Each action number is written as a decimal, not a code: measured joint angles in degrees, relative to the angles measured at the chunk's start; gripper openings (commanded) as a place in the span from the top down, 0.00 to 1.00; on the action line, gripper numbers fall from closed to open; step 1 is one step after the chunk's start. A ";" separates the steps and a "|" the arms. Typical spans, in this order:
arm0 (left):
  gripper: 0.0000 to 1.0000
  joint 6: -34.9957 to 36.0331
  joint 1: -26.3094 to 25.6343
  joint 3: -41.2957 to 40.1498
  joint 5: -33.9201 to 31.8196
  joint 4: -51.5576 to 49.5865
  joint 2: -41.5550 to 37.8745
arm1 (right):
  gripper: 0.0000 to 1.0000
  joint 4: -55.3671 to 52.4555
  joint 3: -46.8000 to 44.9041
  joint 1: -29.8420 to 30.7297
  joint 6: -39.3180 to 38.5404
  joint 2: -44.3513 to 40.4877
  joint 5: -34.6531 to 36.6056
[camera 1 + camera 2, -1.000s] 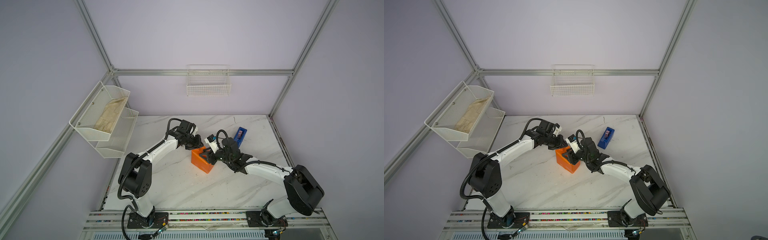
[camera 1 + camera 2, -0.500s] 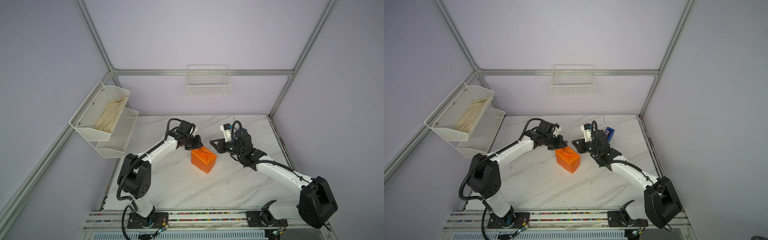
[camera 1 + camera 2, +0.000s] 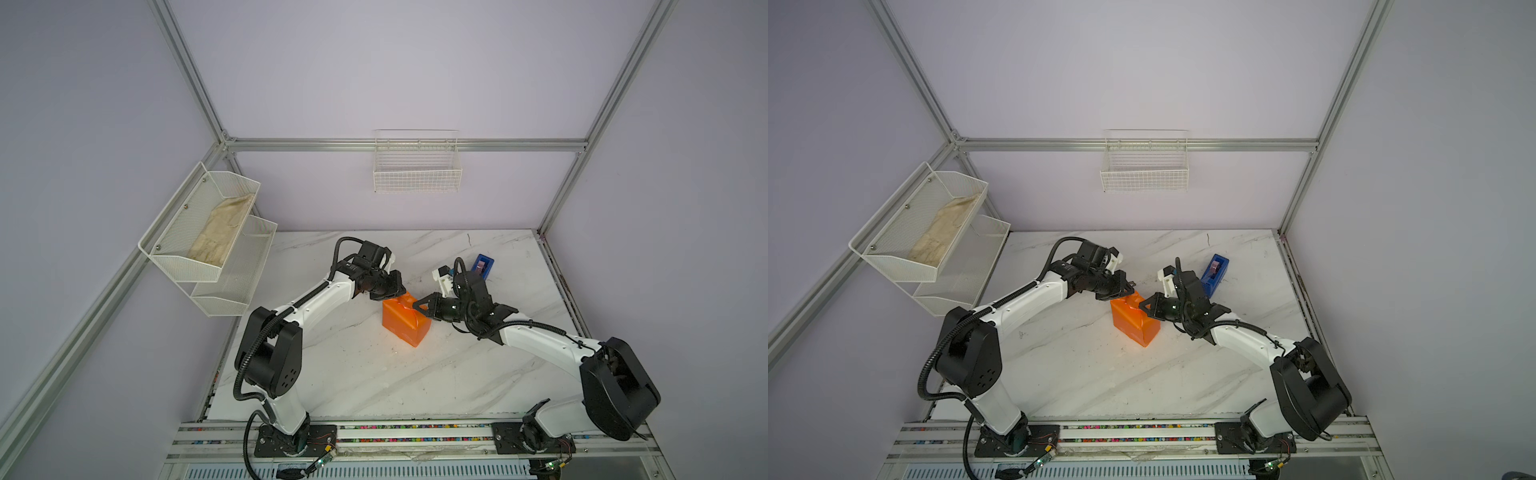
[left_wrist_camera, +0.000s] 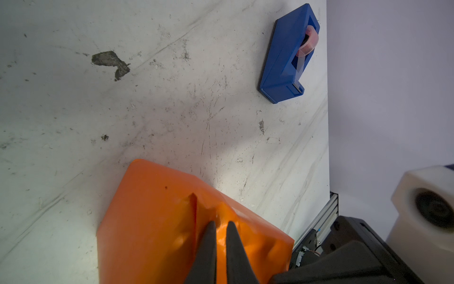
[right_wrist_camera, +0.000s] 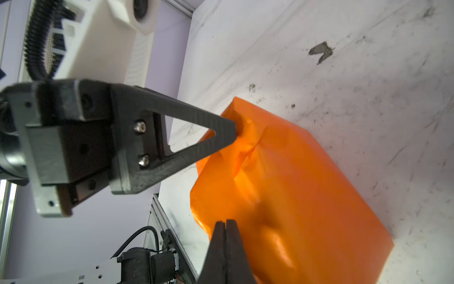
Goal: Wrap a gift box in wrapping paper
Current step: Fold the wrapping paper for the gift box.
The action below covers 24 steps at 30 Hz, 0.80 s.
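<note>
The gift box is hidden inside the wrapping paper in the middle of the counter. The left claw, almost together, seems to pinch a top fold so it stays closed. The right claw, fully together, touches the paper nearby, probably to flatten it.

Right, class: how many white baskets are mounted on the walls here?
3: an upper mesh bin holding a beige cloth on the side wall, a lower mesh bin just under it, and a wire basket on the back wall. None appears hidden.
</note>
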 measured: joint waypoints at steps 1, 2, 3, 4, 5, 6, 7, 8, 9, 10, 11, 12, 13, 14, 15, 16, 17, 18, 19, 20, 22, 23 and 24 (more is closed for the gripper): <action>0.89 0.00 0.00 0.00 0.02 0.00 0.00 | 1.00 0.02 -0.17 0.07 0.28 0.02 0.04; 0.89 0.00 0.00 0.00 0.00 0.00 0.00 | 1.00 0.02 -0.26 0.15 0.55 0.09 0.07; 0.89 0.00 0.00 -0.02 0.00 0.00 0.00 | 1.00 0.04 -0.26 0.31 0.79 0.20 0.07; 0.89 0.00 0.00 -0.02 0.00 0.00 0.00 | 1.00 0.22 -0.26 0.48 1.01 0.42 0.07; 0.89 0.00 0.00 -0.02 0.00 0.00 0.00 | 1.00 0.35 -0.26 0.61 1.14 0.66 0.09; 0.89 0.00 0.00 -0.02 0.00 0.00 0.00 | 1.00 0.42 -0.26 0.79 1.27 0.90 0.11; 0.89 0.00 0.00 -0.02 0.02 0.00 0.00 | 1.00 0.55 -0.26 1.09 1.42 1.25 0.11; 0.88 0.00 0.00 -0.04 0.04 -0.02 -0.02 | 1.00 0.94 -0.24 1.42 1.51 1.55 0.07; 0.88 0.00 0.00 -0.11 0.04 0.00 -0.07 | 1.00 1.38 -0.24 1.73 1.53 1.77 0.07; 0.88 0.00 0.00 -0.11 0.04 -0.02 -0.11 | 1.00 1.79 -0.22 2.10 1.53 2.03 0.07; 0.88 0.00 0.00 -0.11 0.04 -0.15 -0.20 | 1.00 2.12 -0.11 2.43 1.49 2.38 0.00; 0.88 0.00 0.00 -0.11 0.02 -0.26 -0.28 | 1.00 2.23 0.15 2.67 1.42 2.69 -0.02; 0.88 0.00 0.00 -0.11 0.02 -0.42 -0.37 | 1.00 2.27 0.61 2.91 1.31 3.10 -0.02; 0.88 0.00 0.00 -0.11 0.02 -0.52 -0.44 | 1.00 2.29 1.09 3.13 1.22 3.50 -0.02; 0.88 0.02 0.00 -0.11 0.02 -0.63 -0.48 | 1.00 2.36 1.38 3.30 1.16 3.87 -0.02; 0.88 0.02 0.00 -0.11 0.02 -0.74 -0.55 | 1.00 2.38 1.66 3.41 1.03 4.17 -0.04; 0.88 0.04 0.00 -0.11 0.02 -0.83 -0.57 | 1.00 2.34 1.86 3.48 0.87 4.33 -0.11; 0.88 0.13 0.00 -0.11 0.02 -0.83 -0.57 | 1.00 2.25 2.05 3.54 0.70 4.50 -0.11; 0.88 0.28 0.00 -0.11 0.04 -0.85 -0.57 | 1.00 2.08 2.19 3.61 0.39 4.59 -0.11; 0.88 0.35 0.00 -0.11 0.07 -0.92 -0.57 | 1.00 1.86 2.38 3.69 0.02 4.68 -0.11; 0.84 0.61 0.00 -0.11 0.11 -0.96 -0.57 | 1.00 1.20 2.91 3.85 -0.70 4.94 -0.07; 0.82 0.90 0.00 -0.11 0.17 -1.05 -0.57 | 1.00 0.87 3.17 3.87 -1.14 5.14 -0.04; 0.78 1.31 0.00 0.00 0.35 -1.16 -0.57 | 1.00 0.50 3.52 3.89 -1.53 5.33 -0.04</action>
